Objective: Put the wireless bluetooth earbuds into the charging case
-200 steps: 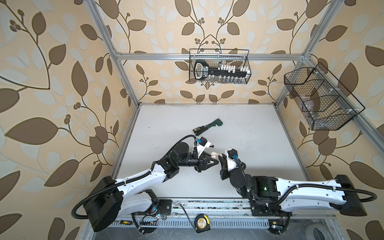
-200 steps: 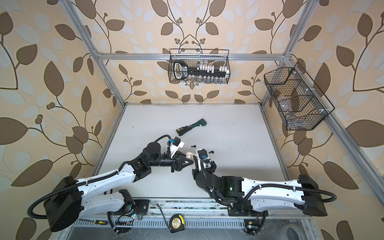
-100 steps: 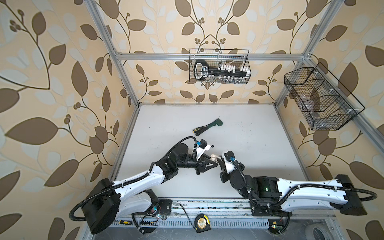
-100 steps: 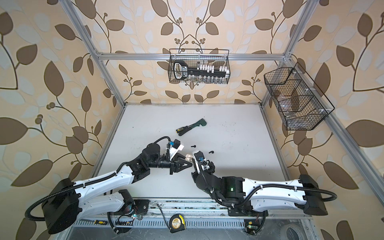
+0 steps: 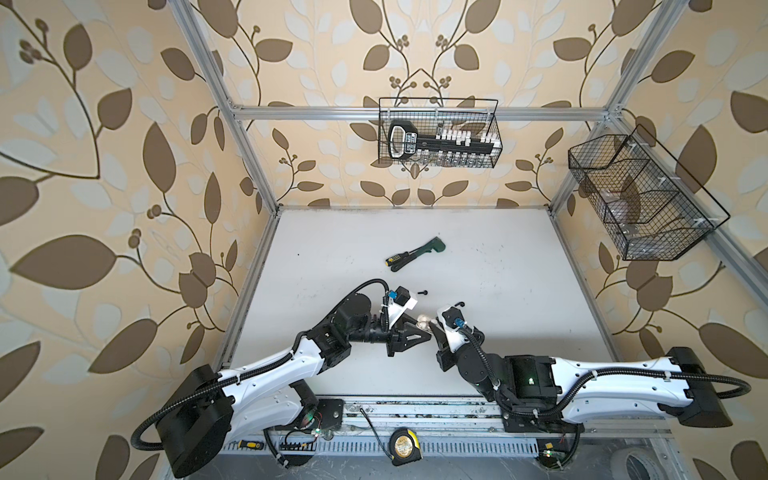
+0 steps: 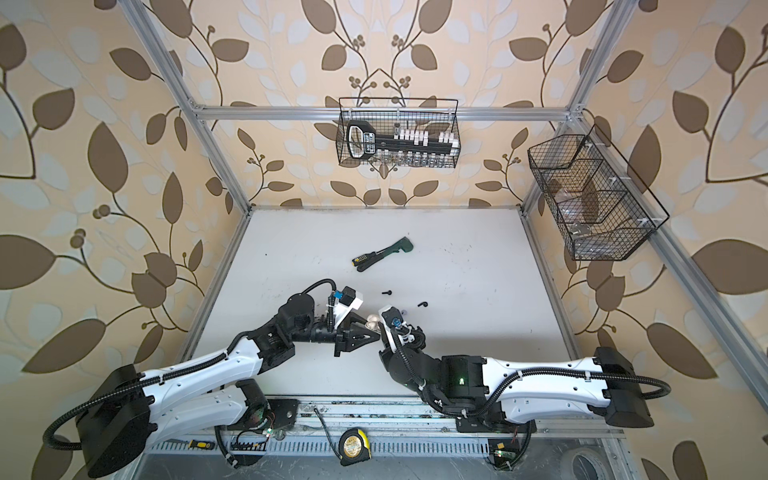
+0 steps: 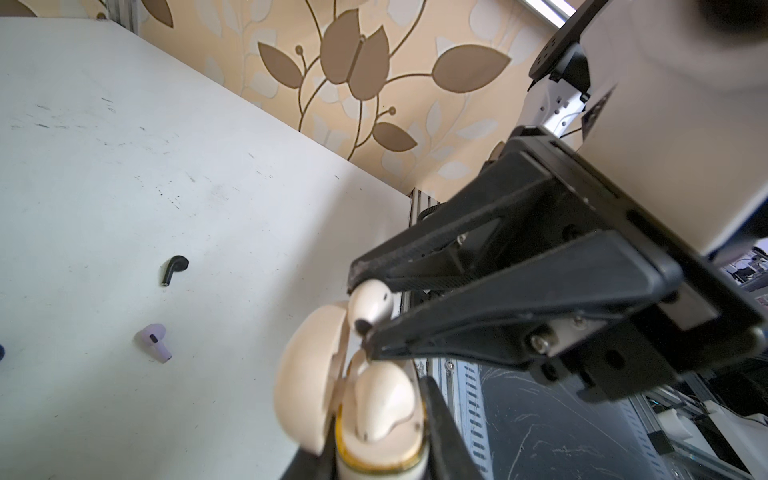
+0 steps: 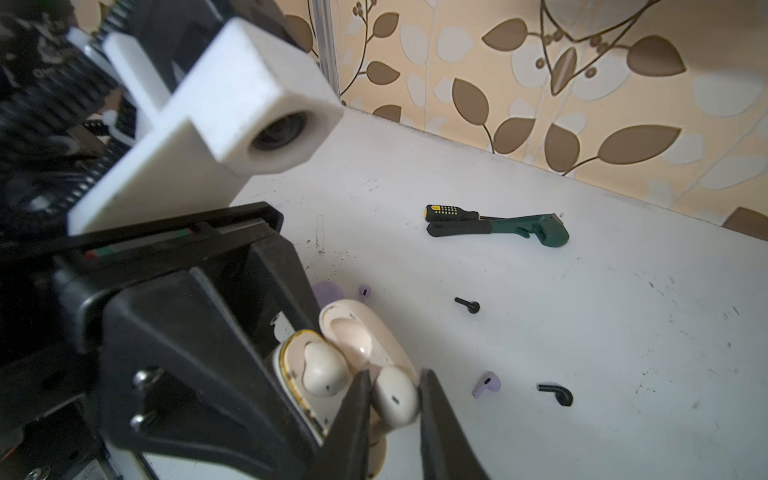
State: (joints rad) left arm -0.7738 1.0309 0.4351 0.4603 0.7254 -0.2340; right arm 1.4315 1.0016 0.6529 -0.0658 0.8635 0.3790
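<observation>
Overhead barely visible, cream case tight in left claw; right claw around earbud, grip unclear.

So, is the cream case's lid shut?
No, in the right wrist view the cream case is open, its lid tipped back and one cream earbud seated inside.

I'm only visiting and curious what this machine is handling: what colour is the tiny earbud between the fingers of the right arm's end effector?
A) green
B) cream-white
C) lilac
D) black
B: the right wrist view shows a cream-white earbud between the fingers of the right end effector, right at the open cream charging case.
</observation>
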